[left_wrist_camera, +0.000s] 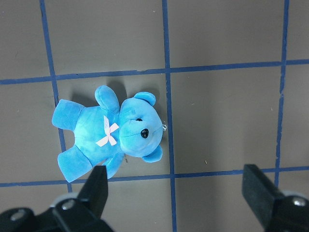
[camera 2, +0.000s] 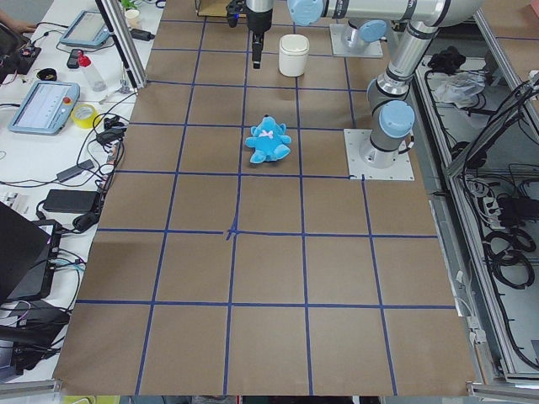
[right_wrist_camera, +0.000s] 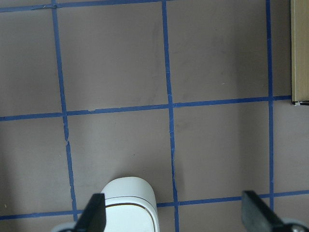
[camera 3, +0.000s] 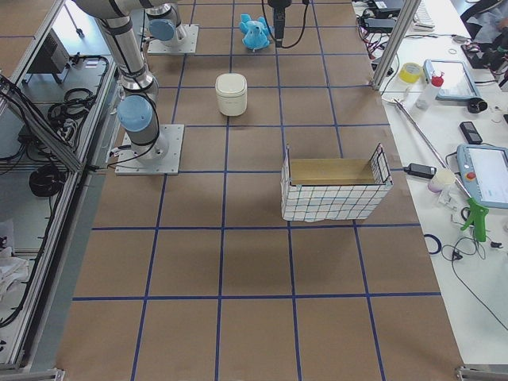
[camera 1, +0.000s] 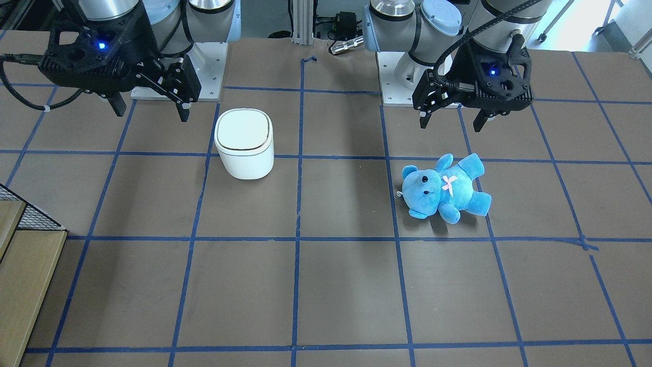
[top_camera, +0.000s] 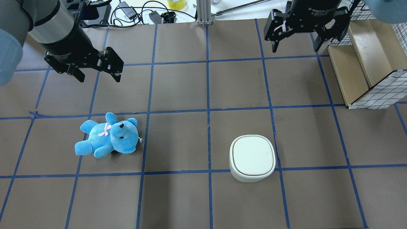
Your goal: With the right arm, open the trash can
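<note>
Black fingers (right_wrist_camera: 94, 215) of right gripper (top_camera: 295, 50) and left gripper (top_camera: 99, 79) apart; smooth rounded-square white trash can (top_camera: 252, 156)

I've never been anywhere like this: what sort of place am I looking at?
Probably a robotics test lab. A left arm and a right arm are bolted to a table gridded with blue tape, with a teddy bear and trash can as props; a control tablet lies alongside.

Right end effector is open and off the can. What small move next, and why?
Probably carry the right end effector across until it hangs above the trash can: the can is shut, and the right wrist view catches it only at the bottom edge.
</note>
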`<action>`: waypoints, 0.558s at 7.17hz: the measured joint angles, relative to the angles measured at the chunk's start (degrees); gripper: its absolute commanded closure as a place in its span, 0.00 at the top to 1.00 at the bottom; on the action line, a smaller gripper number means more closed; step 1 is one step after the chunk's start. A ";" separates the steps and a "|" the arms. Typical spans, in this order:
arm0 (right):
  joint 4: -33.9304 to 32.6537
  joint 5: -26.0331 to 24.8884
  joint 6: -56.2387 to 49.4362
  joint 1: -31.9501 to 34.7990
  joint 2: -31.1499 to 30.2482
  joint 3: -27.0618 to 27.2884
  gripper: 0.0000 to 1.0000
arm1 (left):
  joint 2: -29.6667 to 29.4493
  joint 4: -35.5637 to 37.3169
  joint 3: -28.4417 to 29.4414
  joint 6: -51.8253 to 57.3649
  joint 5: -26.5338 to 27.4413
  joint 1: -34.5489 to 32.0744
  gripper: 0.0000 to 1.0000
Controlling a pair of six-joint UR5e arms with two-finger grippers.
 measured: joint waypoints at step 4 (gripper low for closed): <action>0.10 -0.49 -0.40 0.00 0.01 0.12 0.89 | 0.00 0.00 0.00 0.00 -0.02 0.00 1.00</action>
